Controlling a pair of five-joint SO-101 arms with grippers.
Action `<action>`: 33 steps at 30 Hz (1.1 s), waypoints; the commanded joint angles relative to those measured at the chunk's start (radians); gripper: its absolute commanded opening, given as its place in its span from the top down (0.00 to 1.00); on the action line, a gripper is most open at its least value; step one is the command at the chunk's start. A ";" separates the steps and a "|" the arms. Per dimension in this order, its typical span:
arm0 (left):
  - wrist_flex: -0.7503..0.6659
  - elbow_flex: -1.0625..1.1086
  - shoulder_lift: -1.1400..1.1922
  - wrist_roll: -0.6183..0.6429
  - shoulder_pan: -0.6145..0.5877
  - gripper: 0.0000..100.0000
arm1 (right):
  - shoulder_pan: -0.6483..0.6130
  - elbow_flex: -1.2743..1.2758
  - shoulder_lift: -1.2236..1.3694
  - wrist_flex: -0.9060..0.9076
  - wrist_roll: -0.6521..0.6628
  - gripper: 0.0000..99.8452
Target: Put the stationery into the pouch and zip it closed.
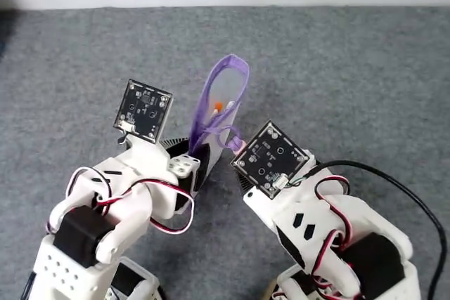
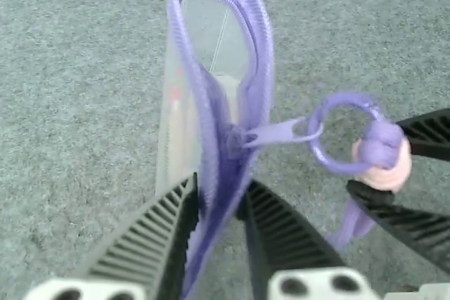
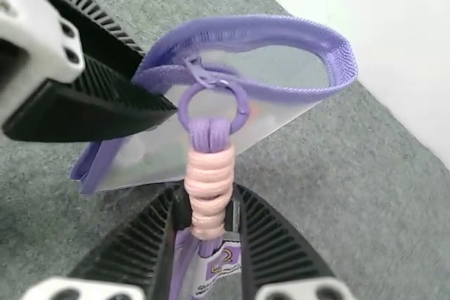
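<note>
— Where is the pouch (image 1: 223, 96)?
— Held upright over the grey mat (image 1: 351, 68) between the two arms, its mouth gaping at the far end.
— And the left gripper (image 2: 219, 186)?
— Its jaws are clamped on the pouch's purple zipper edge, at the near end.
— The right gripper (image 3: 204, 194)?
— Pinched on the pink cord charm (image 3: 207, 177) that hangs from the zipper pull's ring (image 3: 242, 107), just beside the pouch.

The clear pouch (image 2: 174, 114) is held upright over the grey carpet (image 2: 70, 103), its purple zip edge pinched between the left gripper (image 2: 219, 191) fingers. Its mouth is left gaping. The purple ring (image 2: 344, 135) on the zip pull is held out sideways, its pink cord (image 2: 385, 159) clamped by the right gripper (image 2: 397, 170).
</note>
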 commanded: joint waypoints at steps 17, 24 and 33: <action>0.094 -0.064 -0.057 -0.023 -0.011 0.99 | 0.343 0.025 0.246 -0.588 -0.023 0.99; 0.101 0.022 -0.187 -0.023 -0.011 0.99 | 0.409 0.025 0.377 -0.694 -0.025 0.99; 0.138 0.045 -0.256 -0.023 -0.011 0.99 | 0.504 0.025 0.587 -0.860 -0.017 0.99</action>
